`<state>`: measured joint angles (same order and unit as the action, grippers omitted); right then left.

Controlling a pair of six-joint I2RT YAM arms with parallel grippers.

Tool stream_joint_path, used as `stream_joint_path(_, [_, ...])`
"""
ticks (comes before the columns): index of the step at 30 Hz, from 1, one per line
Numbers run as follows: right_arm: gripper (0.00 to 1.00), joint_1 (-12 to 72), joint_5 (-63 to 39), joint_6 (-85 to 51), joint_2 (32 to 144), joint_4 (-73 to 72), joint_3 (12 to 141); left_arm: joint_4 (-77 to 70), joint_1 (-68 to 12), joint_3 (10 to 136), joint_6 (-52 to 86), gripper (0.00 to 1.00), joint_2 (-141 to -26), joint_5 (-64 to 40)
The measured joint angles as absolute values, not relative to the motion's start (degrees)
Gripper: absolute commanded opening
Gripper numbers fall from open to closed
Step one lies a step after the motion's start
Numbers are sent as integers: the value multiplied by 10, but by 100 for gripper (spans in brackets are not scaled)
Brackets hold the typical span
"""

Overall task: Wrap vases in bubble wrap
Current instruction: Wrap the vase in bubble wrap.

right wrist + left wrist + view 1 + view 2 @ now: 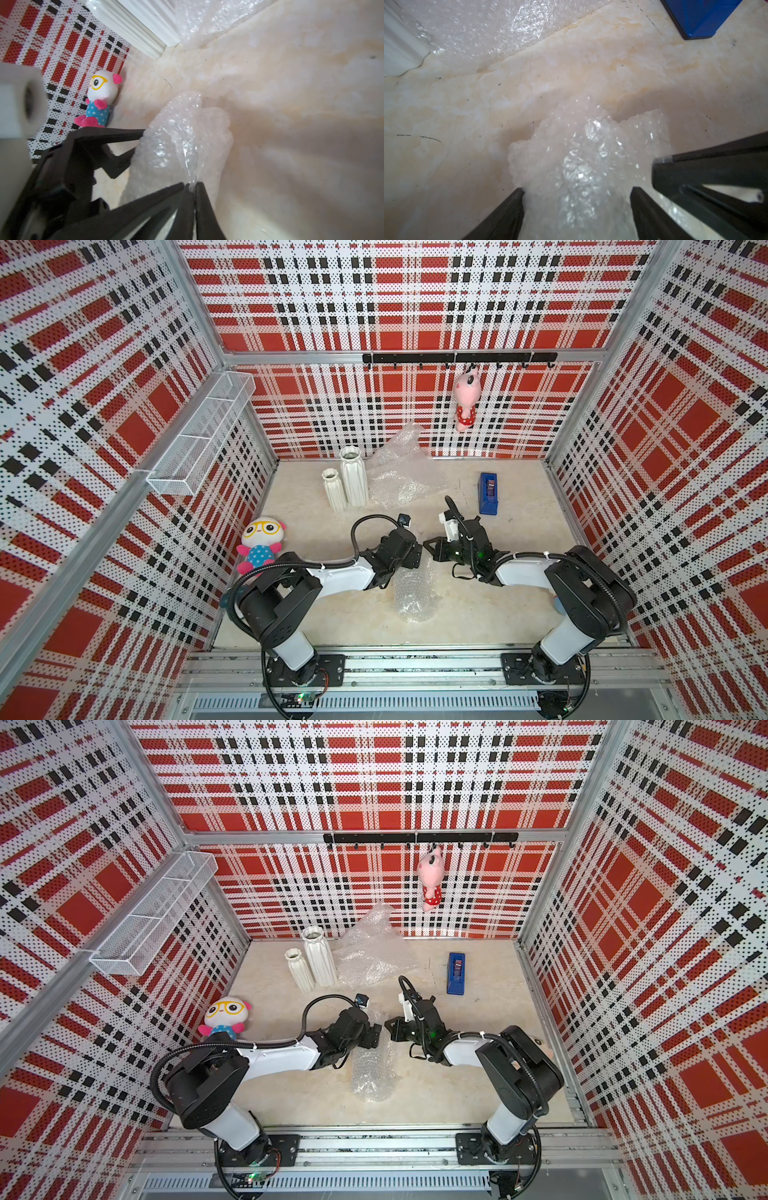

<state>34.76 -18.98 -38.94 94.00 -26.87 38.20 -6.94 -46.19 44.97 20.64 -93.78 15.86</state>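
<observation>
1. plush toy point(259, 545): propped at the left wall, apart from the work.
2. short vase point(334, 489), taller vase point(354, 477): upright, close together at the back, unwrapped; judged to be set aside for a later turn.
3. spare bubble wrap point(401, 477): heaped just beside the taller vase, handy for it.
4. left gripper point(576, 191): jaws set wide against both flanks of the wrapped bundle point(411, 593), which is laid mid-table point(519, 572); judged steadied against rolling. Contents are hidden by wrap.
5. right gripper point(192, 185): pinched tight on a loose flap point(188, 166) of that bundle, judged to be drawn over.
6. tape dispenser point(488, 493): right of centre, untouched, placed for sealing.
</observation>
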Motion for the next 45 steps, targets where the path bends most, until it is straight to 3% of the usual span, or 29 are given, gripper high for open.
stream_joint_path(10, [7, 368, -189, -387, 940, -256, 399, -83, -455, 423, 219, 80, -914, 143])
stream_joint_path(20, [7, 370, -181, -390, 943, -263, 411, -106, -431, 385, 265, 99, -857, 71])
stream_joint_path(38, [7, 377, -178, -391, 952, -264, 411, -143, -441, 376, 271, 100, -839, 35])
stream_joint_path(45, [7, 378, -177, -391, 952, -262, 411, -140, -443, 376, 251, 95, -835, 43])
